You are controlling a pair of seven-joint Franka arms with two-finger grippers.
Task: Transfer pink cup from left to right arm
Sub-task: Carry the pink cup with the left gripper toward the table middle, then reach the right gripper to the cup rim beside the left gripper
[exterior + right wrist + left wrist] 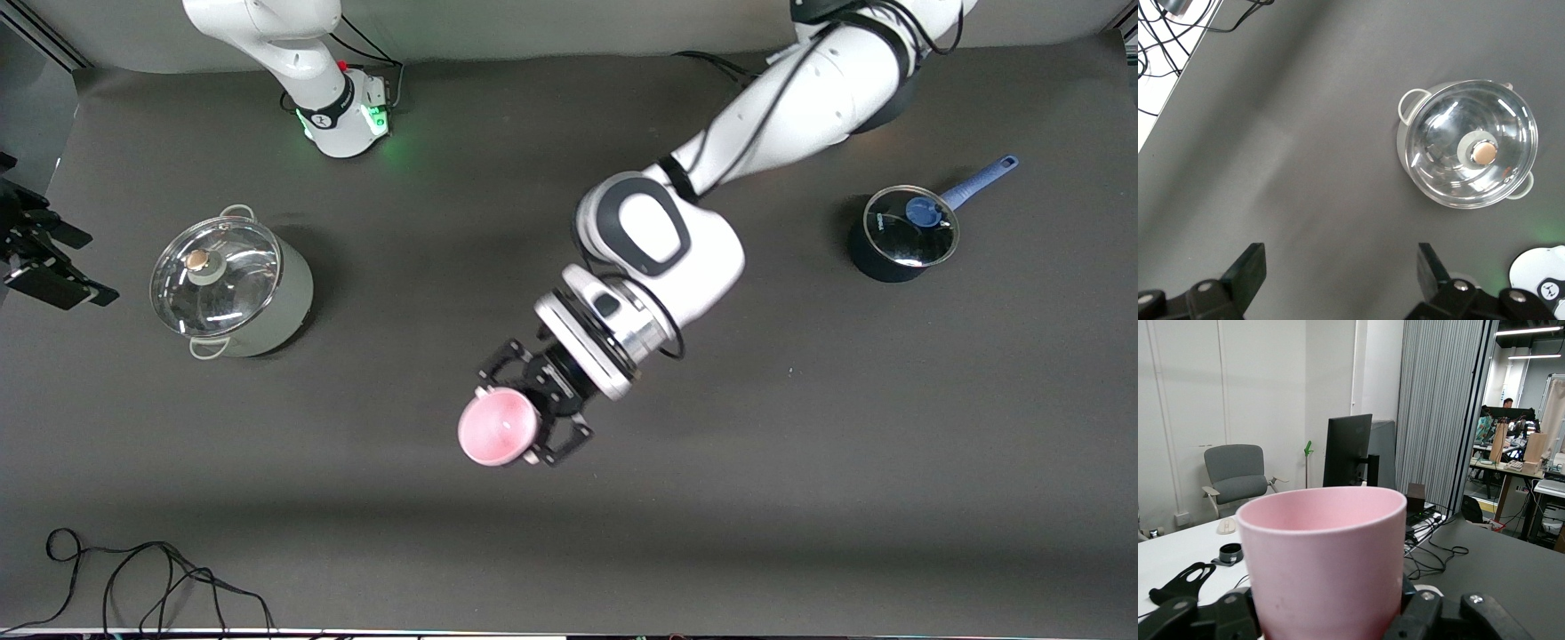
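Observation:
The pink cup (496,428) is a small pale-pink tumbler held upright in the air over the middle of the table, its mouth facing up. My left gripper (517,421) is shut on it, with a black finger on each side of its lower wall. In the left wrist view the pink cup (1321,560) fills the foreground between those fingers (1231,613). My right gripper (1340,263) hangs open with nothing between its fingertips, high over bare table beside the steel pot. In the front view the right gripper's black fingers show at the left edge.
A steel pot with a glass lid (231,284) (1469,152) stands toward the right arm's end. A small dark saucepan with a blue handle (902,233) stands toward the left arm's end. A black cable (133,578) lies by the table edge nearest the front camera.

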